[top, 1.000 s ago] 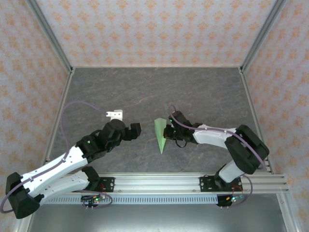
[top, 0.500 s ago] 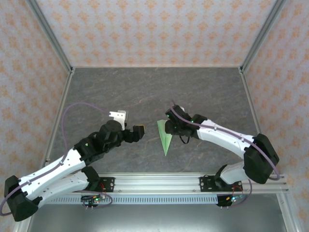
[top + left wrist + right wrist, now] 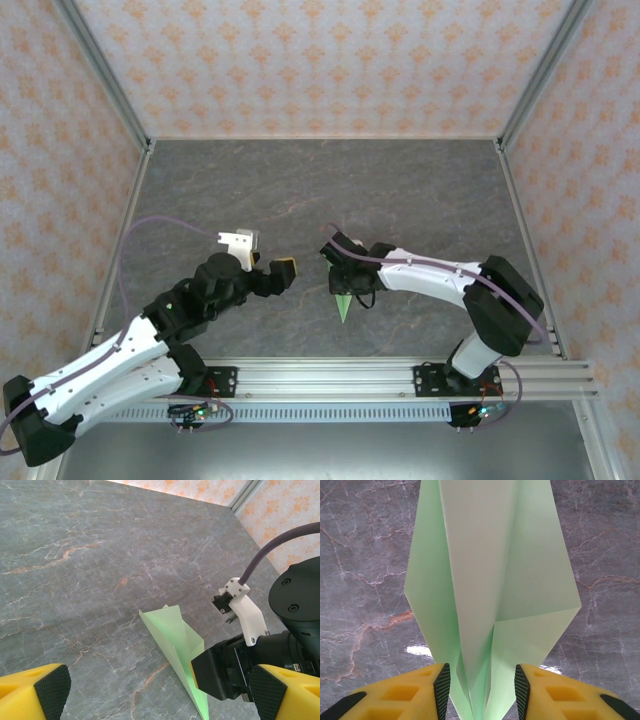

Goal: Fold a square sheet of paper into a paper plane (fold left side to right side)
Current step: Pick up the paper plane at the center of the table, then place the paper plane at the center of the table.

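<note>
Slim, pointed pale-green folded paper plane point(image 3: 343, 309) lies on dark grey marbled desk point(image 3: 300, 180), near centre, nose toward 6 o'clock. Right claw point(image 3: 482, 690) over it, yellow fingers point(image 3: 405, 695) part-open astride its centre folds (pads just beside paper, no clear pinch). Left claw point(image 3: 160, 692) at plane's 9 o'clock, spread wide, empty, apart from paper.

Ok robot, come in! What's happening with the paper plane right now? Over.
Left gripper open, clear of the paper. Right gripper open, straddling the centre fold of the paper plane, which lies on the table. Nothing in the way.
</note>
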